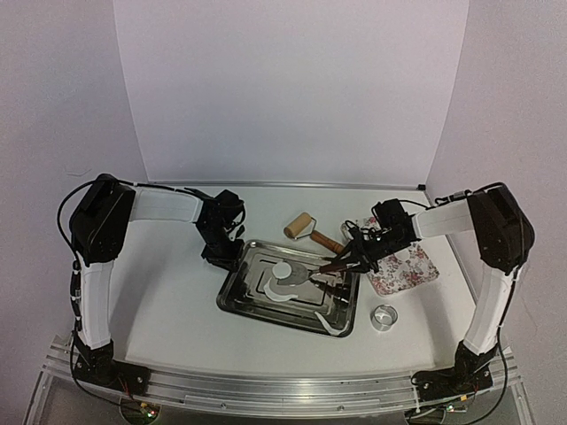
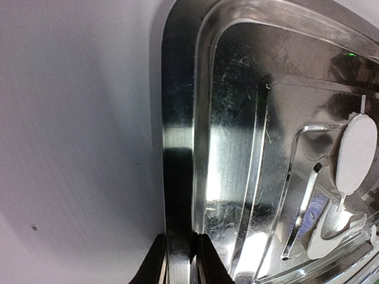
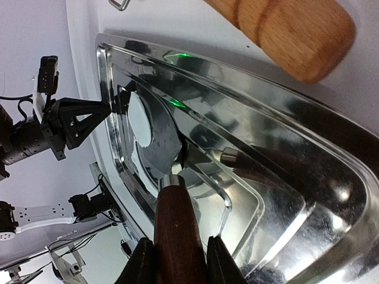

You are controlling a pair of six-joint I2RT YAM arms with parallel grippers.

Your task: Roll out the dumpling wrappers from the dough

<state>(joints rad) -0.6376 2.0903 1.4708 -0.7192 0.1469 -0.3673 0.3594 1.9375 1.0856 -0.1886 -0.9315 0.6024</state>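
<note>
A round white dumpling wrapper (image 1: 284, 269) lies in the metal tray (image 1: 241, 301), on or at the tip of a spatula blade (image 3: 164, 140). It also shows in the left wrist view (image 2: 355, 155) and the right wrist view (image 3: 138, 117). My right gripper (image 1: 354, 258) is shut on the spatula's brown wooden handle (image 3: 177, 225), over the tray's right side. My left gripper (image 1: 223, 256) is shut on the tray's rim (image 2: 177, 195) at its far left corner. A cut-out sheet of leftover dough (image 1: 282, 293) lies just nearer than the wrapper.
A wooden rolling pin (image 1: 306, 228) lies behind the tray. A clear ring cutter (image 1: 384, 316) stands right of the tray's near corner. A floral plate (image 1: 406, 268) lies to the right. A curved dough scrap (image 1: 329, 324) lies in the tray's near right corner.
</note>
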